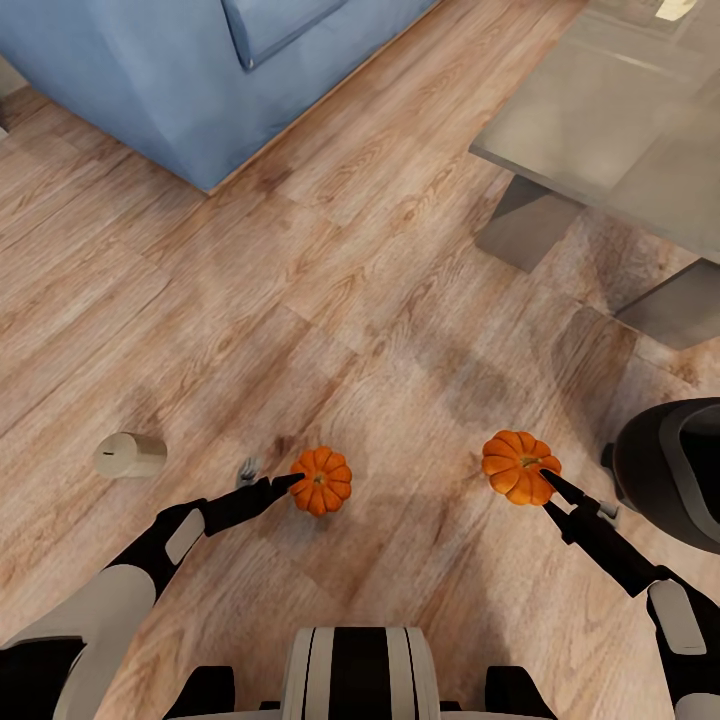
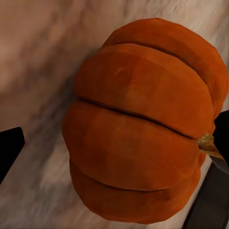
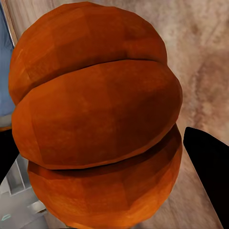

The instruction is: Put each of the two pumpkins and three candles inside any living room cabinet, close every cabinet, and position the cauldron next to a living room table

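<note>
Each hand has a pumpkin between its fingers: the left hand point(image 1: 291, 482) is open around the left pumpkin point(image 1: 321, 480), the right hand point(image 1: 546, 478) closed on the right pumpkin point(image 1: 519, 466). Only the right one seems lifted above the wooden floor point(image 1: 380, 300), judging by their shadows. A candle point(image 1: 130, 455) stands upright on the floor, well apart to the left. The cauldron point(image 1: 672, 470) sits just beside the right arm, near the grey table point(image 1: 600, 120). For the carry, I would make both grips firm and level, swing clear of the cauldron and the blue sofa point(image 1: 170, 80), and turn slowly towards the cabinet.
</note>
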